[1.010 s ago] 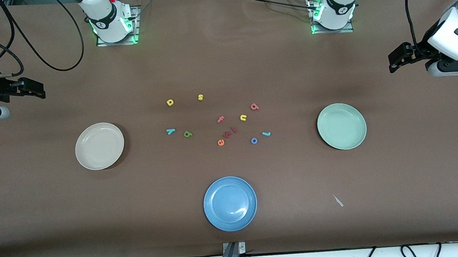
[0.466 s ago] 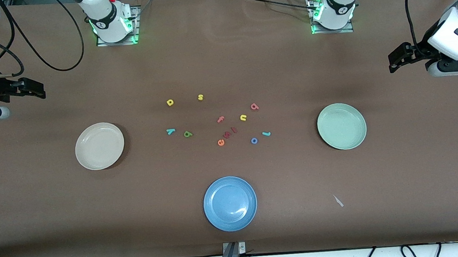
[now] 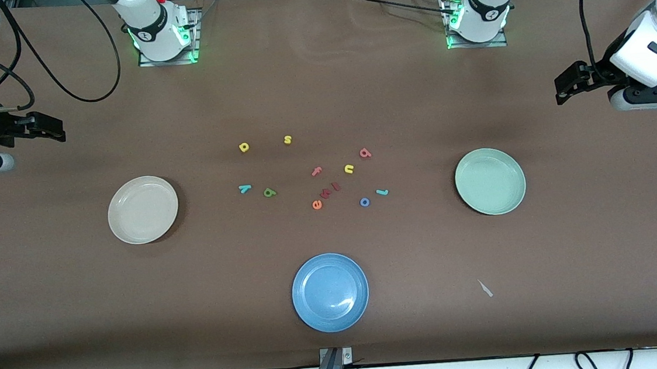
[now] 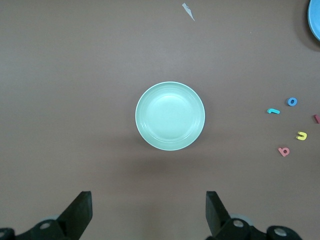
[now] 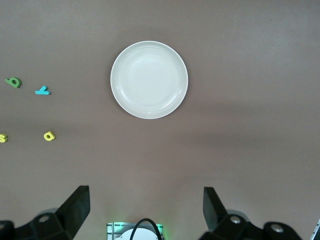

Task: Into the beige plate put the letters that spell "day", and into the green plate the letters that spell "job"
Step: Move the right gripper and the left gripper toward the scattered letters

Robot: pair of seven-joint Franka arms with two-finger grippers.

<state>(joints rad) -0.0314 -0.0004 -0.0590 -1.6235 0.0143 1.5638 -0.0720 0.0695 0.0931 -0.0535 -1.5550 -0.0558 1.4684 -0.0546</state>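
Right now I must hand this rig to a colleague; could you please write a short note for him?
Left gripper: open, empty, up at the left arm's end of the table.
Right gripper: open, empty, at the right arm's end.
Round cream-beige plate and round mint-green plate: both hold nothing.
"Day" foam letters lie mid-table: yellow, olive-green, teal "y".
"Job" foam letters: teal hook, blue ring, pinkish-red.
Done: nothing. Left: all six letters.

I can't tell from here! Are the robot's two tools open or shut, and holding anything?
Left tool: open, holding nothing.
Right tool: open, holding nothing.
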